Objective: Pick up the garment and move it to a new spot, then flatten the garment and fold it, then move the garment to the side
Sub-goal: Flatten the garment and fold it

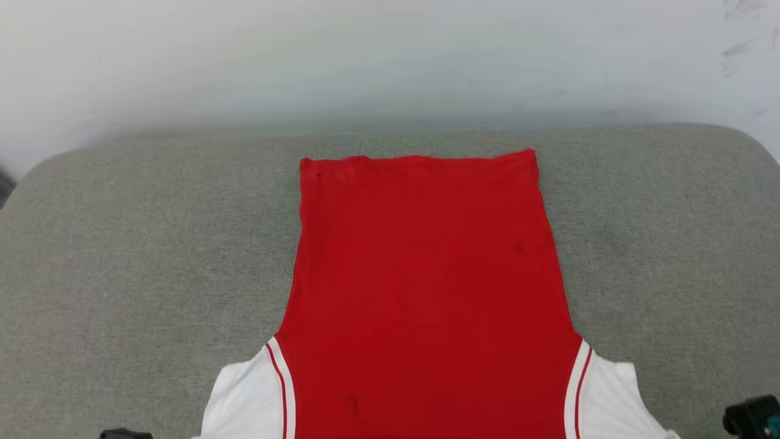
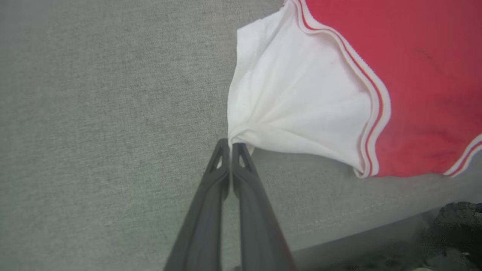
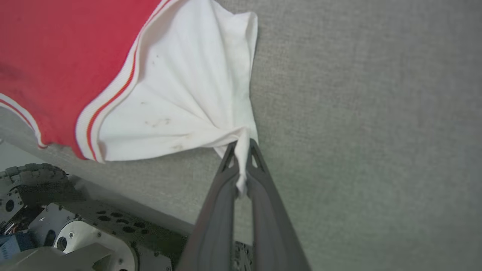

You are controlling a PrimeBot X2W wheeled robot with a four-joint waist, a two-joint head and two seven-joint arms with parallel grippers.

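Pulling evenly, draw the red jersey (image 1: 420,274) taut — your left tool (image 2: 230,145) and right tool (image 3: 243,145) each pinch shut on one white sleeve (image 2: 293,94).

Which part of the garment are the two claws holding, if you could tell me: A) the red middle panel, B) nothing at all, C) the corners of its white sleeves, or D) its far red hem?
C: the left claw is shut on the gathered corner of one white sleeve of the garment, and the right claw pinches the other sleeve the same way.
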